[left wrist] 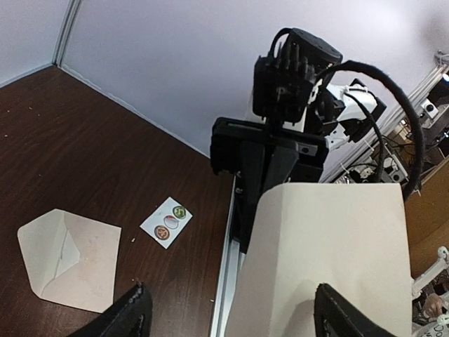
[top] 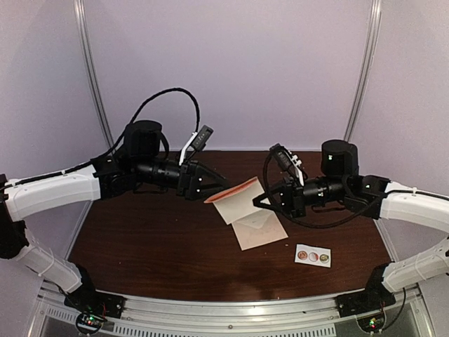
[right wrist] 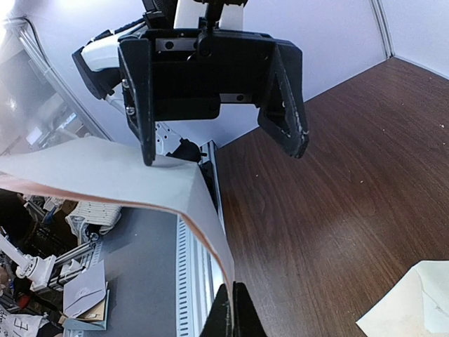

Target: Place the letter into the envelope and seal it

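Aloft, right fingers point(right wrist: 226, 314) pinch the bowed cream paper letter point(right wrist: 105, 172); left fingers point(left wrist: 133, 314) gape.

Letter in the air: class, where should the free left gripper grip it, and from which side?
The letter's free edge, opposite the right gripper's pinch, approached from the robot's left. The sheet is held clear of the table, and that edge faces the open left gripper.

White-shelled left arm point(top: 52, 189) and right arm point(top: 414, 207) have black cylindrical joints, looping black cables point(left wrist: 354, 65); left gripper point(right wrist: 222, 151) and right gripper point(right wrist: 230, 295) are black, angular.
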{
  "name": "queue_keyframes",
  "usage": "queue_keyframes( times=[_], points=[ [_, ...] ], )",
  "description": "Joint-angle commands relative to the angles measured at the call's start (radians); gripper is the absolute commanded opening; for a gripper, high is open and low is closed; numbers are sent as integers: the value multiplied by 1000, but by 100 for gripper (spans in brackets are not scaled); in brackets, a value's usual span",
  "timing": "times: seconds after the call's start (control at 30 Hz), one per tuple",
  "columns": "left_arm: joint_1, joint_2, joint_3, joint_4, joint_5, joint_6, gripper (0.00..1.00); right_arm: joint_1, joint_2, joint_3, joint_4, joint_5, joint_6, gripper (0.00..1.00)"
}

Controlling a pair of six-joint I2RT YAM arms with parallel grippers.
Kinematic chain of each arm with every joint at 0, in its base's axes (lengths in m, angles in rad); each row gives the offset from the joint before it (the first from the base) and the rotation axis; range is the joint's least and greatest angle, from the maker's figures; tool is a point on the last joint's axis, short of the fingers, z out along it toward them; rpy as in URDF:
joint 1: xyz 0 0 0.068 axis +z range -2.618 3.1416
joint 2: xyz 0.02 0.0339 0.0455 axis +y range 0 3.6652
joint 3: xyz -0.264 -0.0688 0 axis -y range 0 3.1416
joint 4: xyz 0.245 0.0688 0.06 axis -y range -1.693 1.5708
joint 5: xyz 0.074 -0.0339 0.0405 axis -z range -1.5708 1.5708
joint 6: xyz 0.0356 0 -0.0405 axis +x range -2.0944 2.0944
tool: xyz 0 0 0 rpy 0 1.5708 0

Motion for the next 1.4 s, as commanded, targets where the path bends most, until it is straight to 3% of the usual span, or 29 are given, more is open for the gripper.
queue_keyframes(
  times=[0.0, 0.33, 0.5, 1.2, 1.27, 1.37],
  points=[
    [-6, 11, 9, 12, 67, 45, 81, -4, 19, 25, 11, 21, 13, 0],
    [-26, 40, 9, 22, 84, 54, 81, -4, 48, 28, 19, 14, 23, 0],
    [-37, 60, 13, 9, 82, 71, 74, -5, 48, 30, 26, 5, 25, 0],
    [-40, 74, -2, 19, 104, 95, 4, -7, 47, 24, 23, 28, 26, 0],
    [-40, 66, -12, 36, 95, 92, 0, -16, 30, 19, 18, 44, 26, 6],
    [-40, 45, -32, 77, 71, 80, 0, -43, -9, -7, 48, 62, 53, 24]
  ],
)
